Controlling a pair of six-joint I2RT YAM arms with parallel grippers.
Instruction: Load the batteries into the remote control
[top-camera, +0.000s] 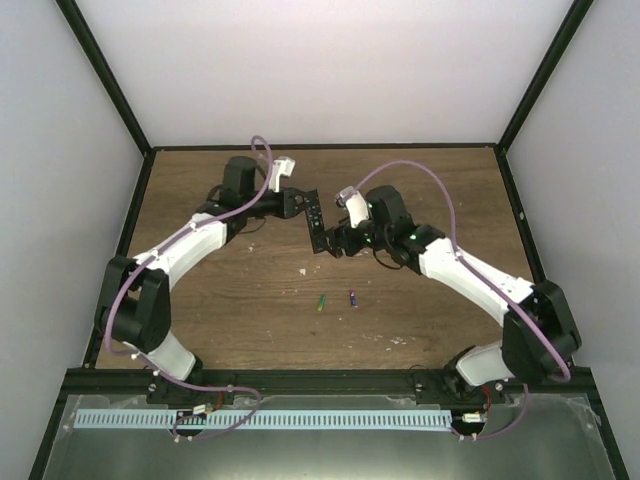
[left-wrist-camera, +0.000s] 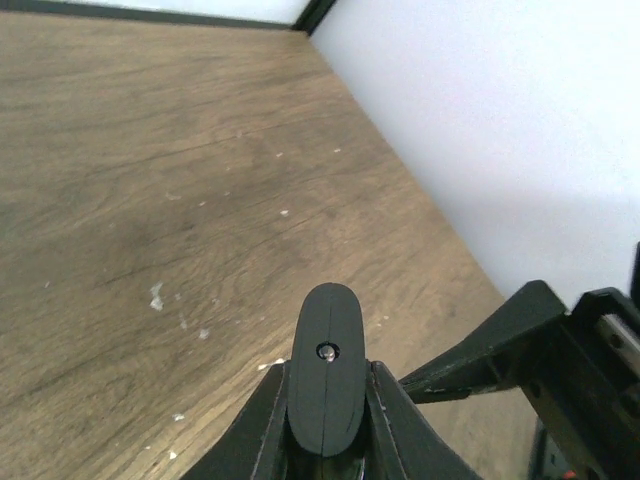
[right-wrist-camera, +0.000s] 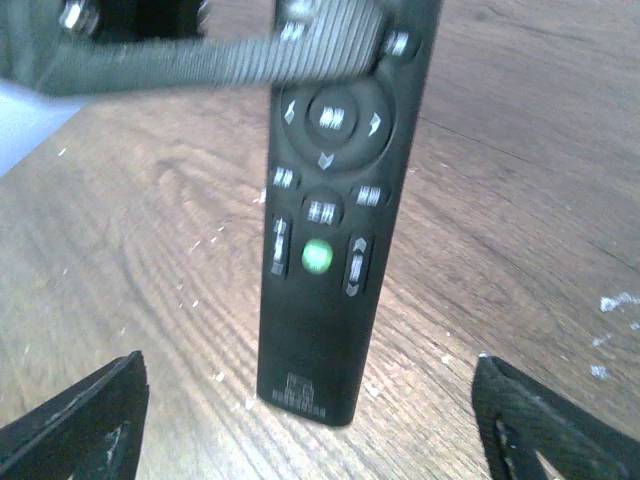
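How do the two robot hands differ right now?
The left hand is shut on the remote control, gripping near its upper end; the right hand is wide open and holds nothing. The left hand clamps the remote's front and back; the right hand faces its buttons. Both are gathered at the remote.
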